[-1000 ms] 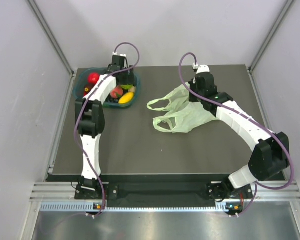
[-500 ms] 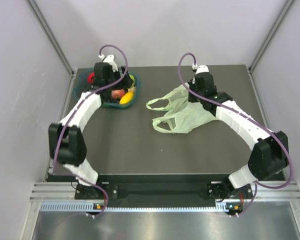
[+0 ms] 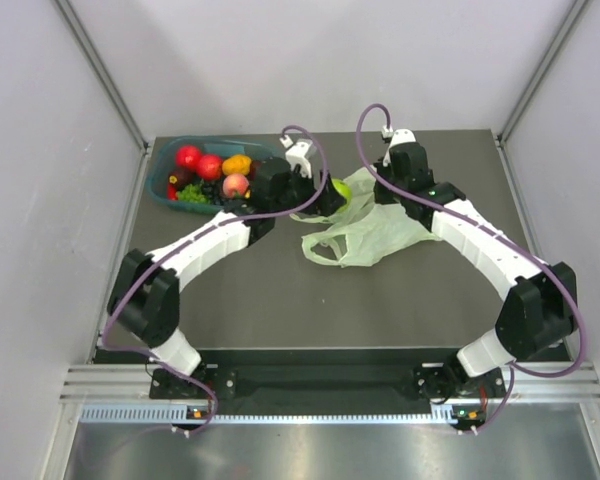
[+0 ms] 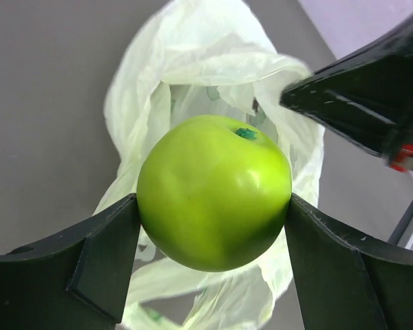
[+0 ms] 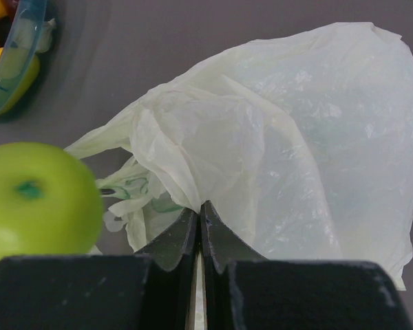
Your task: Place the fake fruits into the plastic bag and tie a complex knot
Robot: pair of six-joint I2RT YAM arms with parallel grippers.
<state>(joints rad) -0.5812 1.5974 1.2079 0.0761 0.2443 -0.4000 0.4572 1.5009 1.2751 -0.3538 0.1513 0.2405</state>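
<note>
the step in hand looks like loading fruit, with the knot a long way off. the left gripper [image 4: 213,206] is clamped on a green apple [image 4: 214,191], one finger on each flank, and hangs over the plastic bag [image 3: 376,236] at the bag's 11 o'clock edge in the top view. the bag lies on the table [image 3: 260,300] just right of centre, toward 1 o'clock. the right gripper [image 5: 199,221] has its fingers pressed together on a fold of the bag's rim at 12 o'clock, lifting it so the mouth gapes toward the apple. the other fake fruits [image 3: 212,172] sit in the teal tray [image 3: 161,190] at the table's 10 o'clock corner. whether any fruit already lies inside the bag i cannot tell.

the next move calls for parting the left fingers to let the apple drop into the bag, while the right gripper holds its pinch.
</note>
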